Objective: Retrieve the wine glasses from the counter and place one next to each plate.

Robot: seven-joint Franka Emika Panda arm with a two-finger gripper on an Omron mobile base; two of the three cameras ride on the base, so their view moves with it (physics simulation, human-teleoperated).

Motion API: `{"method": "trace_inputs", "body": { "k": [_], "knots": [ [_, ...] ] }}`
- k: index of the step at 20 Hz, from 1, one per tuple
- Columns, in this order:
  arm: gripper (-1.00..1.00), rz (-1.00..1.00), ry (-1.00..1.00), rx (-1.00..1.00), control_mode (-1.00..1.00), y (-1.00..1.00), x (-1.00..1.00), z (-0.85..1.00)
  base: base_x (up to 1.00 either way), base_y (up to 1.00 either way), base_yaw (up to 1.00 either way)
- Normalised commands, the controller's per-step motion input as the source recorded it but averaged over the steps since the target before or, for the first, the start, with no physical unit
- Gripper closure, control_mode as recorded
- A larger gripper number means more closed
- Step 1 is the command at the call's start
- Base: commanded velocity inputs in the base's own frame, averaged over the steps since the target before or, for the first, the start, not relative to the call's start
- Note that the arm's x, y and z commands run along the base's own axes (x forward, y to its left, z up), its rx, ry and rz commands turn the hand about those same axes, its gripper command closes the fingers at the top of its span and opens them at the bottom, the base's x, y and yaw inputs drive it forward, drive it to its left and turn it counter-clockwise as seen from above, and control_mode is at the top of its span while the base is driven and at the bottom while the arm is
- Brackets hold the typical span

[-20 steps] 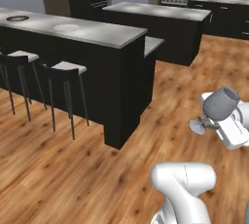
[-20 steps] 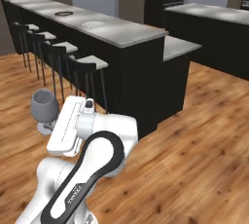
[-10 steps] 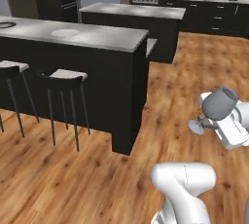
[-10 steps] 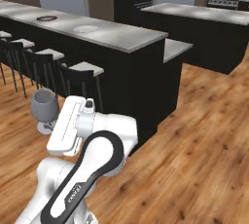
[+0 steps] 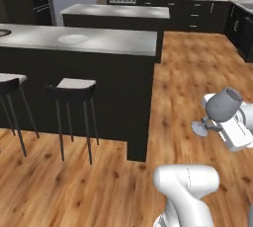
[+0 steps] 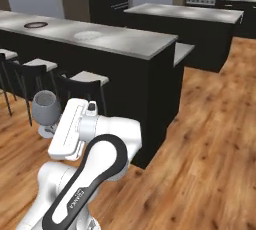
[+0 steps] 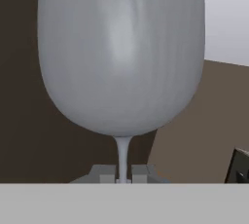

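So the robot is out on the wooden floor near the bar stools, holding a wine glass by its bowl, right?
Not by the bowl. The hand view shows the gripper shut on the thin stem of the wine glass, well below the bowl. The rest holds: it is out on the wooden floor near the bar stools.

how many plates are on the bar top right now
2. A plain white plate lies near the middle of the bar top; a dark-rimmed plate lies further along it, toward the far end. Others may sit beyond the frame.
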Motion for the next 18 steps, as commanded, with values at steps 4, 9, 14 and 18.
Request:
{"method": "trace_inputs", "body": {
  "k": [4, 9, 14, 18],
  "knots": [
    [1.0, 0.0, 0.0, 0.0, 1.0, 0.0, 0.0, 0.0, 0.33, 1.0, -0.36],
    [1.0, 0.0, 0.0, 0.0, 1.0, 0.0, 0.0, 0.0, 0.17, 1.0, -0.32],
    [1.0, 0.0, 0.0, 0.0, 1.0, 0.0, 0.0, 0.0, 0.01, 1.0, -0.26],
    [1.0, 0.0, 0.0, 0.0, 1.0, 0.0, 0.0, 0.0, 0.48, 0.98, -0.22]
  ]
}}
